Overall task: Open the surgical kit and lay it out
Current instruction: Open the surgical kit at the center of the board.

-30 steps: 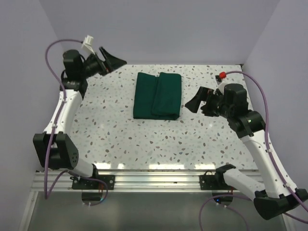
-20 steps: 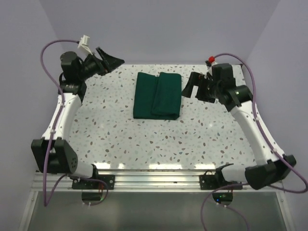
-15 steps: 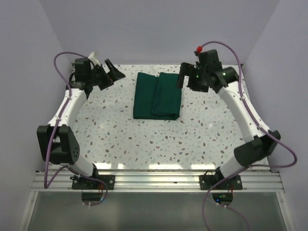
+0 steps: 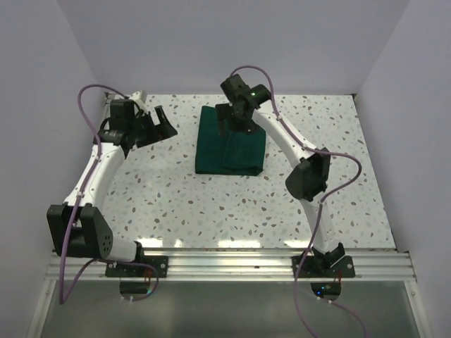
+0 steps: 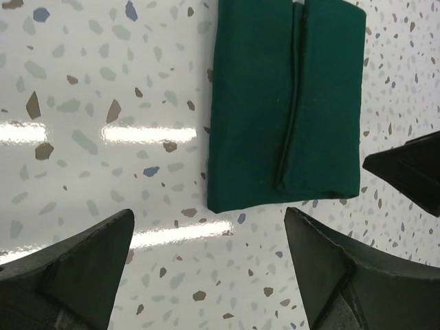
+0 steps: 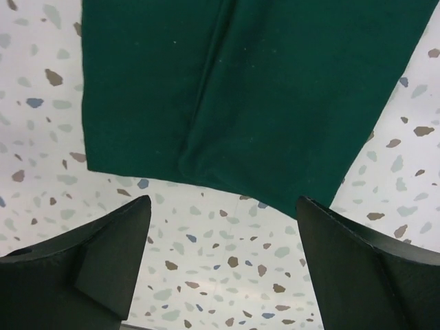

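Note:
The surgical kit (image 4: 229,144) is a dark green cloth folded into a flat rectangle at the middle back of the speckled table, one flap edge running along its length. My right gripper (image 4: 234,125) hovers open over its far end. In the right wrist view the cloth (image 6: 254,89) fills the top and the right gripper (image 6: 223,203) holds nothing, its jaws spread wide just past the cloth's edge. My left gripper (image 4: 158,127) is open to the left of the kit, apart from it. The left wrist view shows the cloth (image 5: 285,103) beyond the empty left gripper (image 5: 208,220).
Pale lilac walls close in the table (image 4: 211,204) at the back and on both sides. A metal rail (image 4: 225,264) carrying the arm bases runs along the near edge. A black fingertip (image 5: 405,168) of the right gripper shows at the right edge of the left wrist view.
My right arm has swung from the table's right side leftwards and back until its gripper is over the cloth's far end. The left gripper has come well down. The cloth has not moved.

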{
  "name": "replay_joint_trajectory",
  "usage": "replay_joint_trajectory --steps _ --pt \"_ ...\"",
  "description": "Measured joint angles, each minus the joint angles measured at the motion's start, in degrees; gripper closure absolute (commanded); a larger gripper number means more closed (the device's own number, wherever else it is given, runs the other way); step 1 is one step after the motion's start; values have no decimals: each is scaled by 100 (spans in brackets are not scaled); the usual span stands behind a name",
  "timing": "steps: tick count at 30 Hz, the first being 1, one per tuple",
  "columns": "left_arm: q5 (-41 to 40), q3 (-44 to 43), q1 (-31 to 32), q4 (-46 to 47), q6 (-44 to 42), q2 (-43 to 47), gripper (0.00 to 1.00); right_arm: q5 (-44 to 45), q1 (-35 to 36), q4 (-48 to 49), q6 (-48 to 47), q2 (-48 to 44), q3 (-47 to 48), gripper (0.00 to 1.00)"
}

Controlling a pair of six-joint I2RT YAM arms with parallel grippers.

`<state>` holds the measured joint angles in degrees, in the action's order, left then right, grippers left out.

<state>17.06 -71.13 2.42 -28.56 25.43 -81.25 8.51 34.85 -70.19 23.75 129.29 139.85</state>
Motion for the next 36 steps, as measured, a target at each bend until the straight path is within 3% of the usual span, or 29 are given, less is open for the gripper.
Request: replay_joint_trajectory --steps 13,20,23,26,27,30,36 --pt "-20 369 160 44 35 186 6 289 529 101 7 1108 66 13" --pt "-109 682 162 17 -70 398 6 592 671 267 59 1478 31 21" --pt "-127 807 164 17 -116 404 6 721 671 348 70 1578 -50 31" --pt "-129 916 164 9 -129 404 6 852 671 396 59 1672 -111 55" --pt "-129 927 164 0 -140 402 6 883 669 407 55 1687 -138 71" --pt "-118 929 164 31 -166 400 7 962 664 404 57 1696 -153 92" --pt "-7 929 164 96 -168 181 7 1137 667 409 61 1637 -210 100"
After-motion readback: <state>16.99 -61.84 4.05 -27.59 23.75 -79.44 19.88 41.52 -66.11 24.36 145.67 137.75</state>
